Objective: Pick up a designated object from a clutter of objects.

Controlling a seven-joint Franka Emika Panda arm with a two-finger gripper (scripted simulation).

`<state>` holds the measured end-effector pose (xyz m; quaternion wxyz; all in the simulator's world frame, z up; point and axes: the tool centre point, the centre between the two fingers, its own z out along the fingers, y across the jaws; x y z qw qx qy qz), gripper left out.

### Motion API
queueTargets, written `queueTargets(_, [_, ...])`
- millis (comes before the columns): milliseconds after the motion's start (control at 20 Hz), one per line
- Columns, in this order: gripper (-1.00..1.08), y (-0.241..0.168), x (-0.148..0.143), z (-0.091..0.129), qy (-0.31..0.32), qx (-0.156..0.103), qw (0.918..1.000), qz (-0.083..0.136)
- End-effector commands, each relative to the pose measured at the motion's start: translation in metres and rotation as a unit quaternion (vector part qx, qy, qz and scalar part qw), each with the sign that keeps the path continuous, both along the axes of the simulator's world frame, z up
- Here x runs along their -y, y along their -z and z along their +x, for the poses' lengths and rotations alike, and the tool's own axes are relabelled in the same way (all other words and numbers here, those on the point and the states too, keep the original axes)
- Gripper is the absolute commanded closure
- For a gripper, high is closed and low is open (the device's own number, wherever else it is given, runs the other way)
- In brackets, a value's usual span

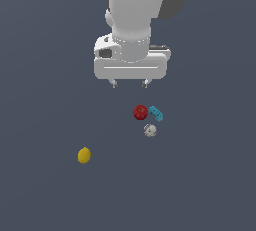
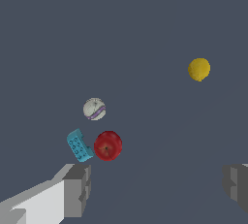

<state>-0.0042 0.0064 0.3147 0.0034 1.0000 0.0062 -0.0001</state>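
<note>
**Supervisor:** Report end effector state and target position.

**Operator:** I read the gripper (image 1: 130,83) as spread wide, with nothing between the fingers (image 2: 76,189); it hangs above the floor (image 1: 45,195), clear of every item. The target, the red apple (image 1: 140,112), sits on the floor. All positions below are taken from the apple. The cyan toothed block (image 1: 156,113) lies just beside it, touching or nearly so; I cannot tell which. The speckled ball (image 1: 150,130) is near the apple. The yellow oval (image 1: 84,155) is well apart from it.

**Supervisor:** Handling properties?

**Operator:** My assessment: light, rigid, and glossy, so probably slippery. Being round, it may roll if one finger arrives first.

**Supervisor:** Grasp location?

**Operator:** I would take it across its widest girth, fingers level and centred. I would align the closing axis so neither finger descends on the apple's block side, since that gap looks too tight to enter.
</note>
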Motion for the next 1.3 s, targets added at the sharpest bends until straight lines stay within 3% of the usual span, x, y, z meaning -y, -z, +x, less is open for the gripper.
queueTargets(0, [-0.92,0.000,0.000,0.000,0.000,0.000,1.0000,0.000])
queueTargets(500, [-0.92,-0.010,0.036,0.002,0.033,0.012,0.9993,-0.008])
queueTargets(1250, [-0.92,0.029,0.019,0.000,0.080,0.010,0.9967,-0.006])
